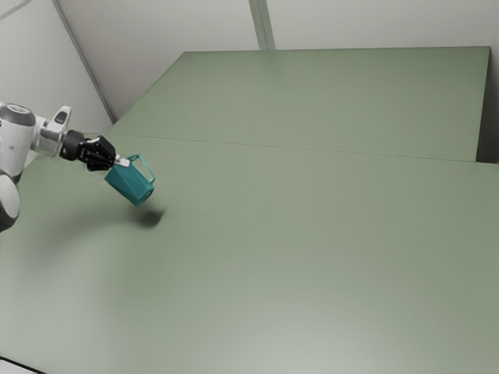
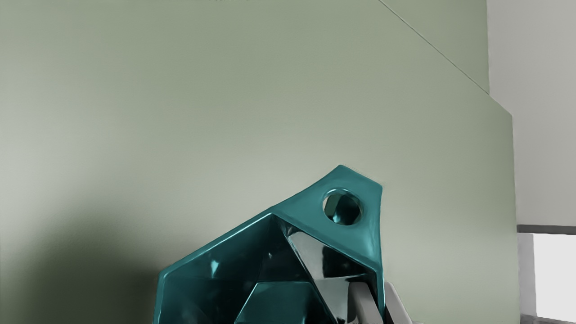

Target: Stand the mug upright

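Observation:
In the exterior view the black gripper [image 1: 120,161] holds the teal mug [image 1: 131,184] by its rim, near the handle side. The mug hangs tilted above the table, its base pointing down and toward the exterior view's right, with a shadow beneath. Its handle is on the upper side, facing the exterior view's right. In the wrist view the faceted mug [image 2: 216,265] shows its open mouth and inside. One finger of the gripper [image 2: 380,299] is inside the mug and the other outside, shut on the wall between them.
A wide green table [image 1: 312,249] lies under the mug, with a thin seam across it. Its far edge meets a pale wall [image 1: 359,23] in the exterior view. The table's side edge and a bright white patch appear in the wrist view.

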